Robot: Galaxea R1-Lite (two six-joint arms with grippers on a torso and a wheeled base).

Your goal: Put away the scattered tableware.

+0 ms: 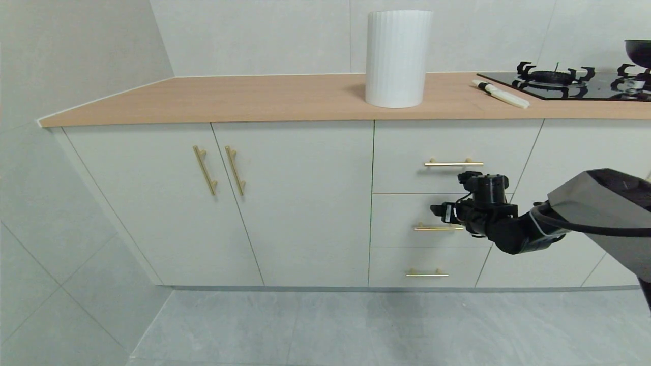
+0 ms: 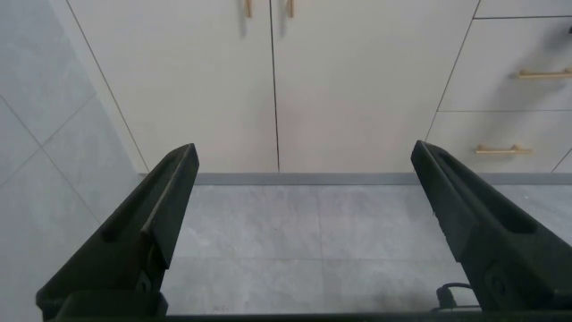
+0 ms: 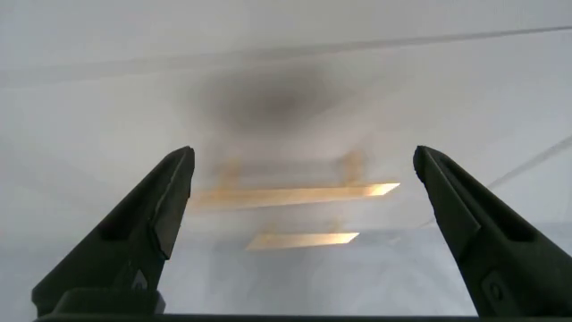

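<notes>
A pale utensil with a dark band (image 1: 501,94) lies on the wooden countertop (image 1: 254,99) beside the hob. My right gripper (image 1: 438,211) hangs in front of the drawer stack, just above the middle drawer's gold handle (image 1: 437,228). In the right wrist view the right gripper (image 3: 304,165) is open, with that gold handle (image 3: 290,195) lying across the gap ahead of the fingers, apart from them. My left gripper (image 2: 304,156) is open with nothing in it, low over the grey floor and facing the cabinet doors (image 2: 277,80).
A tall white ribbed container (image 1: 397,58) stands on the counter. The black hob (image 1: 569,81) with a dark pot (image 1: 640,51) sits at the far right. Top (image 1: 453,163) and bottom (image 1: 427,275) drawer handles flank the middle one. Double doors (image 1: 224,203) are to the left.
</notes>
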